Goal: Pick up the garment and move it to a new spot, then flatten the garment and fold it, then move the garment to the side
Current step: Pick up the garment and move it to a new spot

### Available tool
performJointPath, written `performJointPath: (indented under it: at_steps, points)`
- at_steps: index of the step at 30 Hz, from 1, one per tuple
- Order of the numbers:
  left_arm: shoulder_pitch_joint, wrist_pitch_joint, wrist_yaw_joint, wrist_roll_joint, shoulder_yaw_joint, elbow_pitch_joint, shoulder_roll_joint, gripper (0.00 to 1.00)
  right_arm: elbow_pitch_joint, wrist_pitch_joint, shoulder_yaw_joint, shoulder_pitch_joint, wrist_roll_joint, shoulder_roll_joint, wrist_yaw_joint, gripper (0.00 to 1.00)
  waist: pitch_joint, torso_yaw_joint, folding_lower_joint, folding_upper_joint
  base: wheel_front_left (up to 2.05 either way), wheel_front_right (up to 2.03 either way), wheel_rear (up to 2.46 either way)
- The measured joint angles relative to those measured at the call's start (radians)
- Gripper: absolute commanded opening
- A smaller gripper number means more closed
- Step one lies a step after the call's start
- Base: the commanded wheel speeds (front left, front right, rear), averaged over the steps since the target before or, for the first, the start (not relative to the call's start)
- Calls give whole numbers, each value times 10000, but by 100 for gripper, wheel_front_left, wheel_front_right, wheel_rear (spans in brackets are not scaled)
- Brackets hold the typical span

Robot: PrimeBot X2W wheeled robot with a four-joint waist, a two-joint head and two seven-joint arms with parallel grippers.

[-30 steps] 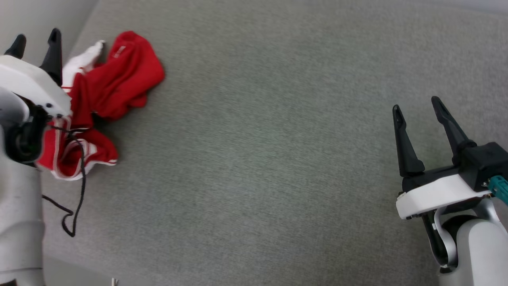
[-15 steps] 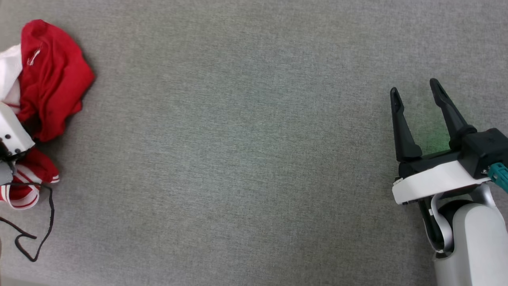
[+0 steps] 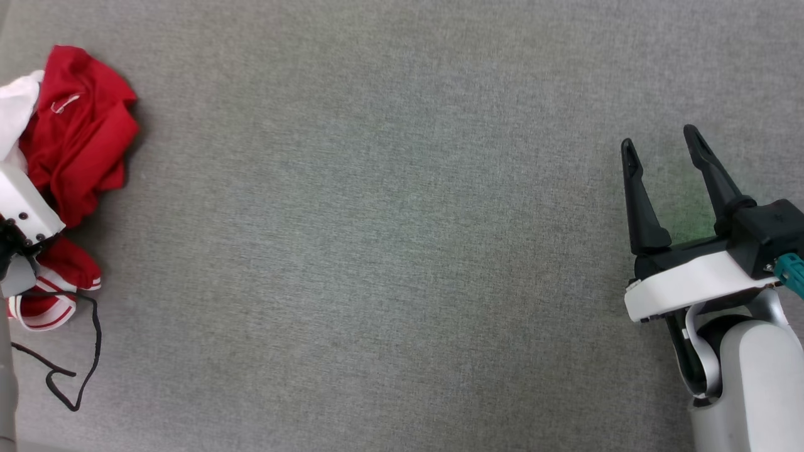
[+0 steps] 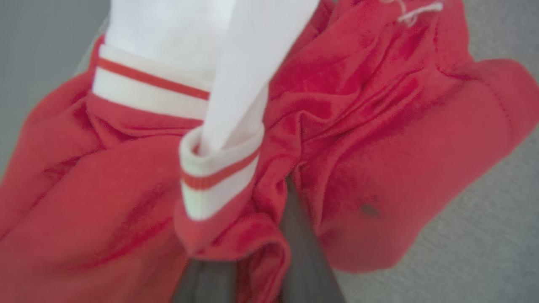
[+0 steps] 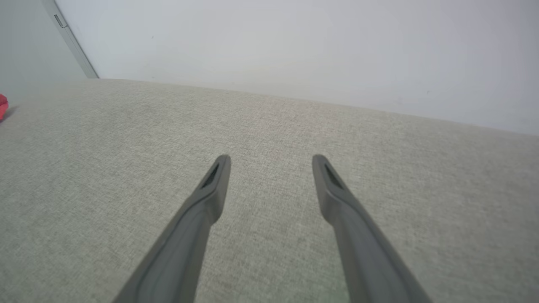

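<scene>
The garment (image 3: 75,138), red with a white sleeve and red-and-white striped trim, lies crumpled at the far left of the grey surface. My left gripper (image 4: 252,235) reaches into the heap; its white housing (image 3: 25,207) shows at the head view's left edge. In the left wrist view the two dark fingers (image 4: 305,252) stand close together with a bunch of red cloth (image 4: 379,147) pinched between them, their tips buried in folds. My right gripper (image 3: 659,141) hovers open over bare surface at the right, holding nothing, fingers spread (image 5: 271,162). A sliver of the garment (image 5: 2,107) shows far left.
A thin black cable (image 3: 69,370) from the left arm loops on the surface below the garment. The grey fabric surface (image 3: 377,238) stretches wide between the two arms. A pale wall (image 5: 294,50) rises behind the surface's far edge.
The head camera has swung, shifting the garment to the picture's left edge. My left gripper has closed from open onto the red cloth. The right gripper stays open and nearly still.
</scene>
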State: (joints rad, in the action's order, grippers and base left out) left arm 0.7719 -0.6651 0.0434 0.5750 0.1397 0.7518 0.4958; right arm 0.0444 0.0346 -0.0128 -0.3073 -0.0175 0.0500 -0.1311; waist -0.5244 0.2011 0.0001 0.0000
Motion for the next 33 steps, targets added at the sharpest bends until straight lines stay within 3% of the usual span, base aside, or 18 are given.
performJointPath:
  at_steps: [9, 17, 24, 33]
  points:
    - [497, 2966, -362, -1149, -372, -807, 261, 0, -148, 25, 186, 430, 186, 0, 0, 100, 965, 225, -1, 0, 0, 0, 0]
    - [1154, 5104, -150, -1879, -922, -1158, 339, 0, -420, 253, 286, 815, 583, 2, 0, 100, 2127, 237, -1, 0, 0, 0, 0]
    - [1418, 5718, 161, -2103, -1486, -1440, 8, 0, -527, 360, 188, 1139, 932, 0, 0, 100, 3048, -288, -2, 0, 0, 0, 0]
    - [1414, 5762, 516, -2169, -2748, -2046, -1363, 0, -581, 336, 282, 1753, 1011, 6, 0, 100, 3818, -1560, -2, 0, 0, 0, 0]
